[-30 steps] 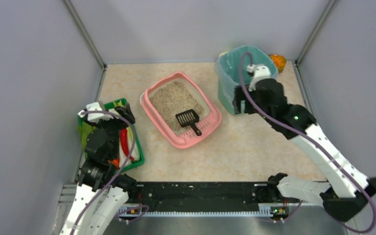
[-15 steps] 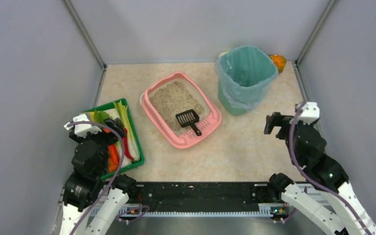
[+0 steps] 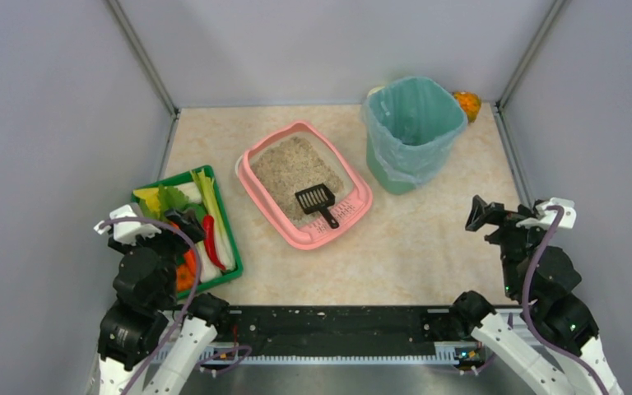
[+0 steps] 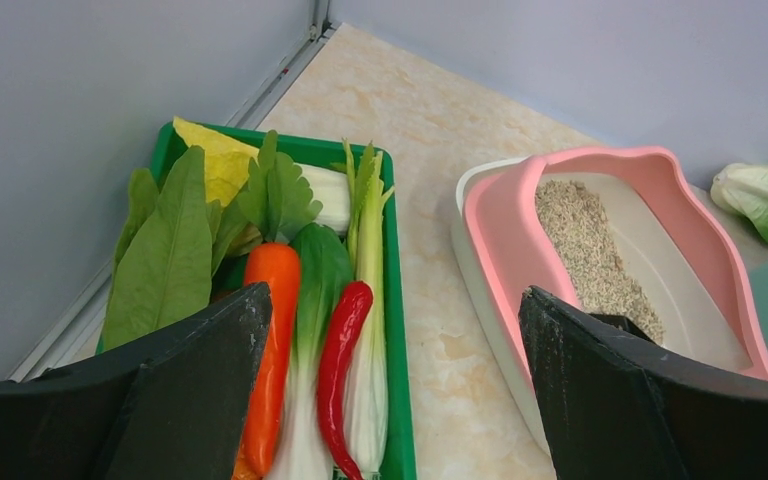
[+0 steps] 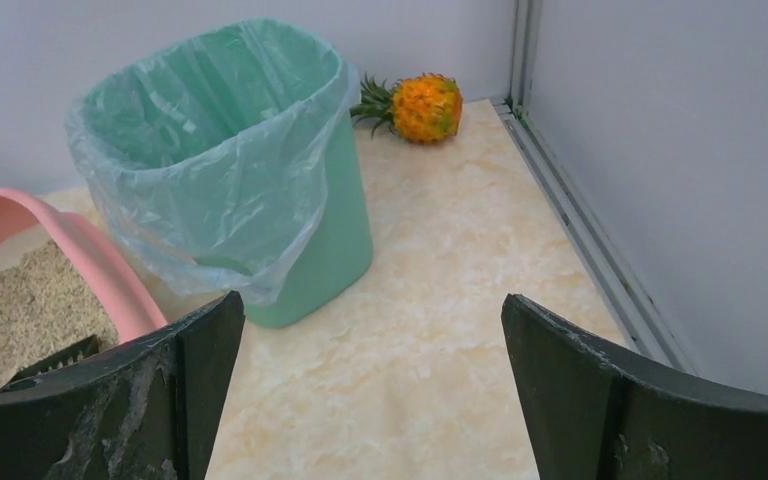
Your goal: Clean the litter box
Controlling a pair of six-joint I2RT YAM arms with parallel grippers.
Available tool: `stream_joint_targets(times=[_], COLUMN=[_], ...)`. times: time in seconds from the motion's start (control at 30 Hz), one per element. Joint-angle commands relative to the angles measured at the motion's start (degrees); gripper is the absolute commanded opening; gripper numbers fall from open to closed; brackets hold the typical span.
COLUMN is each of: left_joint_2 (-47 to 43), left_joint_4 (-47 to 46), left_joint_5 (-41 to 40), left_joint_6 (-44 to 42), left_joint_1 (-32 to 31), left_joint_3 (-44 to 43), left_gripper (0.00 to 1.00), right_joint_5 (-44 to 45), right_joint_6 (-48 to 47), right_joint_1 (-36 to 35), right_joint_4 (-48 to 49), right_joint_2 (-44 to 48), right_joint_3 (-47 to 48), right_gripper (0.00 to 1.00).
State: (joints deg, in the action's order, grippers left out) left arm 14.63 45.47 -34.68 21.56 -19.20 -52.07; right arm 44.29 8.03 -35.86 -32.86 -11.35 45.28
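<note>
The pink litter box (image 3: 251, 164) sits mid-table, with beige litter (image 3: 292, 160) inside. A black scoop (image 3: 317, 200) lies in it, its handle toward the slotted ledge. In the left wrist view the litter box (image 4: 505, 220) is right of the jaws. In the right wrist view its rim (image 5: 90, 255) and the scoop's edge (image 5: 55, 358) show at the left. My left gripper (image 3: 188, 224) hangs open over the near end of the green tray, holding nothing (image 4: 395, 295). My right gripper (image 3: 487, 218) stands open above bare table at the near right, also holding nothing (image 5: 372, 300).
A green tray (image 3: 229, 239) of toy vegetables, with a carrot (image 4: 272, 330) and a red chilli (image 4: 338, 370), lies at the left. A teal-lined bin (image 3: 411, 132) stands at the back right, with a small pineapple (image 3: 467, 104) in the corner. A leafy cabbage (image 4: 765, 195) lies beyond the litter box.
Both arms have drawn back toward the near edge. The right gripper left the bin and came down the right side. Both pairs of jaws opened wider.
</note>
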Motion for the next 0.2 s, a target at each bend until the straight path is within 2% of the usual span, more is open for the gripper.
stream_joint_targets(times=[0.0, 0.17], left_joint_2=[0.9, 1.21], left_joint_4=[-3.82, -5.75], left_joint_5=[-1.73, -2.41], left_joint_6=[0.89, -0.22], left_joint_1=[-0.11, -0.12], left_joint_3=[-0.96, -0.2], left_gripper=[0.99, 0.99], right_joint_5=[2.11, 3.68], right_joint_6=[-2.08, -2.94], right_joint_1=[-0.07, -0.09], right_joint_4=[3.32, 3.27], right_joint_2=[-0.29, 0.06], right_joint_3=[0.41, -0.16], right_gripper=[0.99, 0.99])
